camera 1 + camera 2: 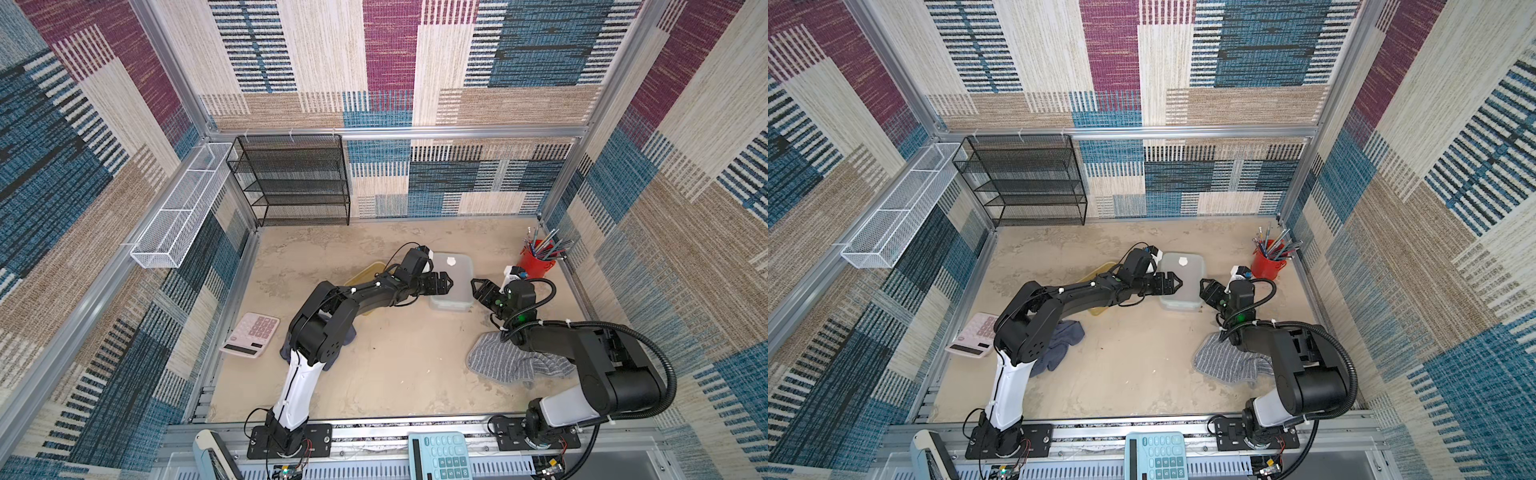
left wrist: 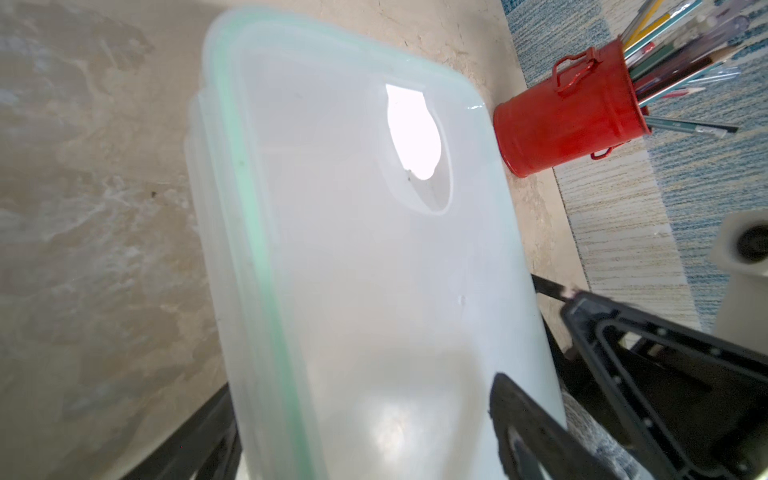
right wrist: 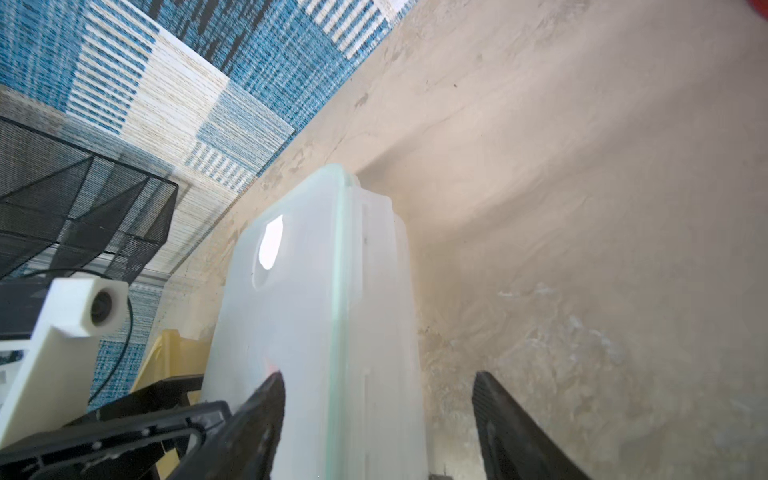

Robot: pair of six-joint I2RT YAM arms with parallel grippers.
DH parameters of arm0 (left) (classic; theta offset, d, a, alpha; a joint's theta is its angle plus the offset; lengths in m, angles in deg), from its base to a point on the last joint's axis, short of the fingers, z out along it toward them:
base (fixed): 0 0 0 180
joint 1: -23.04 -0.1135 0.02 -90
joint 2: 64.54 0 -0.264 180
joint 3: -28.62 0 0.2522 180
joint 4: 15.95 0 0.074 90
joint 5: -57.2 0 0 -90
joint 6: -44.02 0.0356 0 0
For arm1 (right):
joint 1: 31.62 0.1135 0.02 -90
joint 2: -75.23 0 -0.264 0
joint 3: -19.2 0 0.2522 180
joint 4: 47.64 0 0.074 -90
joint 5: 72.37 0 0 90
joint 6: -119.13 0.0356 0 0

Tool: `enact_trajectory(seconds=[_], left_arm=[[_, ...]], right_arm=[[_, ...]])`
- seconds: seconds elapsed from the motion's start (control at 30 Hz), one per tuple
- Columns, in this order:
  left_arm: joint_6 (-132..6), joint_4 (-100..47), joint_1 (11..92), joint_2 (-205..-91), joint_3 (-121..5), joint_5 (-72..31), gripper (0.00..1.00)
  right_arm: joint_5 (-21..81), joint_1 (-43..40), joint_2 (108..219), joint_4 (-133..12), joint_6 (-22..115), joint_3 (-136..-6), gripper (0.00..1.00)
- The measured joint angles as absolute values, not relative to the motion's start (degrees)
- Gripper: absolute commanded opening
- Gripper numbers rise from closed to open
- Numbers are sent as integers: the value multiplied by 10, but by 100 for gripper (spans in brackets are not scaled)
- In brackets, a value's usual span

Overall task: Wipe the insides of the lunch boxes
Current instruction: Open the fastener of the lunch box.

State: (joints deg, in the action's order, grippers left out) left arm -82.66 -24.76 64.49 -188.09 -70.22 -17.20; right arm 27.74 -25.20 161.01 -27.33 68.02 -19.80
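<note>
Tools poised at the clear lunch box (image 1: 454, 266), which sits lid-on toward the far right of the worktop (image 1: 395, 374), with the amber lunch box (image 1: 368, 272) just beside it and half hidden under my left arm. My left tool (image 1: 448, 283) hangs spread wide over the side of the clear box nearest that arm, gripping nothing. My right tool (image 1: 476, 289) is likewise parted, one finger over the lid (image 3: 299, 311) and one outside the box wall, closed on nothing. Risks, as I judge them: the lid is smooth, frosted, round-cornered plastic with a green seal line near its rim, so a pinch on its edge may slip. A pull by one tool alone may drag the light box toward the red pen cup (image 1: 536, 262) (near, and crowded with pens) rather than free the lid. The soft blue cloth (image 1: 1059, 340) lies under my left arm and the ribbed grey striped cloth (image 1: 498, 361) beneath my right, neither in hand, so wiping cannot begin yet.
</note>
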Motion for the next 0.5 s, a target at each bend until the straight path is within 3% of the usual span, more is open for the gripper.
enact_trajectory(seconds=[0.4,0.5], left_arm=[[-827,-208,645,-1886,-695,-99,90],[-827,-200,645,-1886,-695,-84,90]], right_arm=[[281,-244,1536,-341,657,-164,71],[277,-243,1508,-363,651,-157,74]])
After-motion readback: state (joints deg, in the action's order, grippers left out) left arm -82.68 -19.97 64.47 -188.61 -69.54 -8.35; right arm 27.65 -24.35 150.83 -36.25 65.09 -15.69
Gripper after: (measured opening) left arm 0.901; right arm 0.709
